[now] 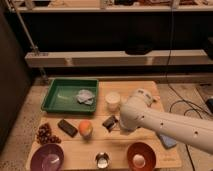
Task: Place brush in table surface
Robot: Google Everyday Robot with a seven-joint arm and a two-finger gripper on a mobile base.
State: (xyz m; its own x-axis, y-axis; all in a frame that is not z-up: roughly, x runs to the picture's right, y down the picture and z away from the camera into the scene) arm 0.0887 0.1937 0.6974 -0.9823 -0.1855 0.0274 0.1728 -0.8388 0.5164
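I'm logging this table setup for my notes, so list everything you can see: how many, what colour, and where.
table surface: one, light wood, centre
tray: one, green, back left
crumpled item: one, grey-blue, in the tray
cup: one, white, right of the tray
brush: one, blackish, mid-table
ball: one, orange, left of the brush
block: one, black, left of the ball
cluster: one, dark red, left edge
purple bowl: one, front left
metal cup: one, silver, front centre
orange bowl: one, front right
arm: one, white, from the right
end effector: one, at the brush, largely hidden
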